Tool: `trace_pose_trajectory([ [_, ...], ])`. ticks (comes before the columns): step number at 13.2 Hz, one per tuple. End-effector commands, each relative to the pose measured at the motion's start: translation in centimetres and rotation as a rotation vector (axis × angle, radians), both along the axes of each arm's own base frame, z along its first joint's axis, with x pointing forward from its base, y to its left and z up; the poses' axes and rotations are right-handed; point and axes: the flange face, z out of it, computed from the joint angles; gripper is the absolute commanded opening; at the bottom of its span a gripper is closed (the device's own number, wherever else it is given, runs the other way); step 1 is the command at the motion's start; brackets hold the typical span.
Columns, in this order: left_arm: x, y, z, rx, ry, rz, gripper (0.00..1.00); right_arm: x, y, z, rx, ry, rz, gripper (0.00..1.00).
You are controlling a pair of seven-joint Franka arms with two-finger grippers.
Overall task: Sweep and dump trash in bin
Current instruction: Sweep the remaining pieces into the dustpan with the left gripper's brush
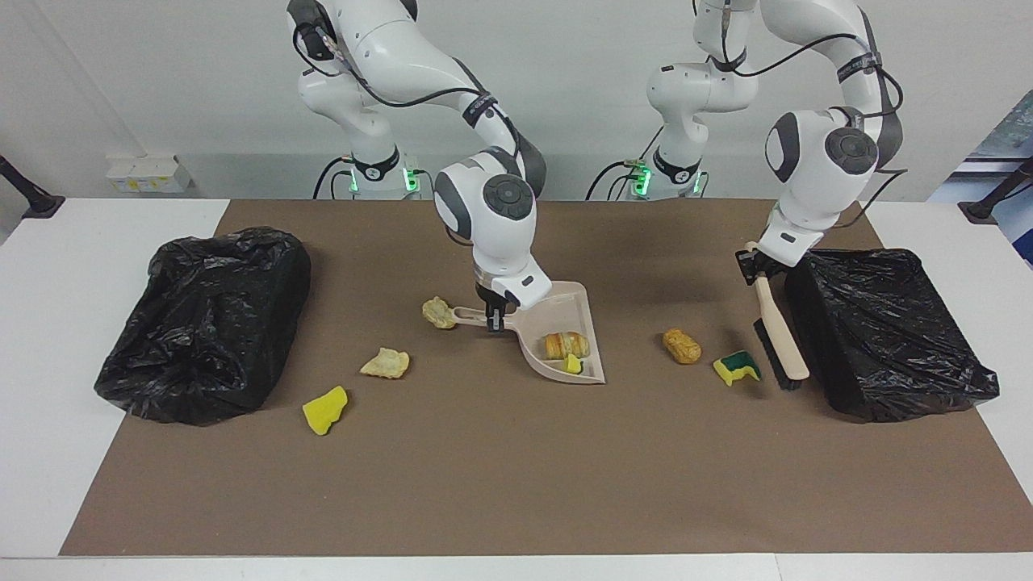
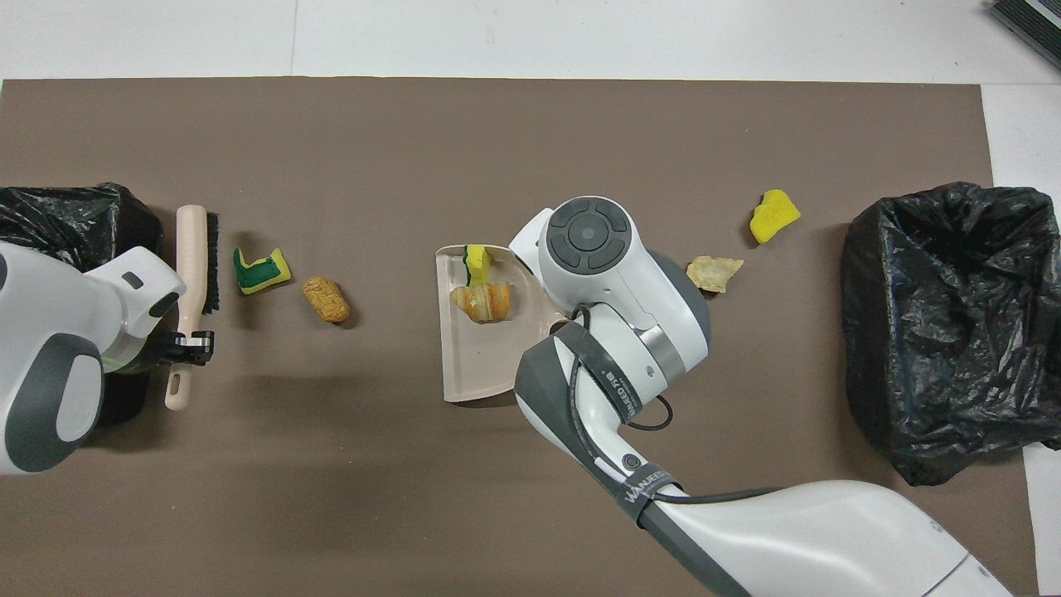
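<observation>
Seven trash pieces, two already in the dustpan (image 1: 565, 339); five left on the table (image 1: 516, 484), nothing visibly dumped yet. Going across the facing view: open black bin (image 1: 206, 323) at the right arm's end; yellow sponge scrap (image 1: 325, 409) nearest it, then cream lump (image 1: 386, 363), then tan lump (image 1: 438, 312) touching the tip of the dustpan handle. Right gripper (image 1: 494, 316) is pinched on that handle, pan flat mid-table. Inside the pan: brown bread roll (image 1: 563, 343) and a small yellow-green sponge bit (image 1: 574, 362). Toward the left arm's end lie the brown lump (image 1: 682, 345) and green-yellow sponge (image 1: 736, 367), both loose. Just beside the sponge is the brush (image 1: 779, 339), tilted, bristle end held above the table, hard against the second black bin (image 1: 884, 331). Left gripper (image 1: 760, 270) is clamped on the brush handle. Judged step: brush set to push sponge and lump toward the pan. Roughly a third swept; dumping not started.
</observation>
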Motion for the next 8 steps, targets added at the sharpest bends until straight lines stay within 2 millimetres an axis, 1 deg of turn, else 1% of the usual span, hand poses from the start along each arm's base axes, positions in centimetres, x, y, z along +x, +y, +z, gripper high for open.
trace_pose_trajectory([
  [1, 0.4, 0.2, -1.3, 0.02, -0.01, -0.016, 0.0, -0.4, -0.1, 0.4, 0.001, -0.019, -0.036, 0.0],
  [3, -0.7, -0.8, -1.9, 0.021, 0.013, -0.024, 0.0, -0.5, 0.0, 0.5, 0.002, -0.022, -0.046, 0.0],
  [4, -1.2, -1.6, -1.9, 0.021, 0.01, -0.025, 0.0, -0.4, -0.1, 0.3, 0.002, -0.022, -0.051, 0.0],
  [5, -1.5, -3.4, -2.0, 0.017, 0.014, -0.016, 0.0, -0.5, 0.0, 0.4, 0.003, -0.023, -0.051, 0.0],
  [6, -2.2, -4.9, -2.7, 0.025, 0.027, 0.01, 0.0, -0.5, 0.0, 0.4, 0.004, -0.027, -0.058, 0.0],
  [8, -3.4, -9.1, -3.5, 0.02, 0.033, 0.059, 0.0, -0.5, 0.0, 0.4, 0.003, -0.026, -0.063, 0.0],
])
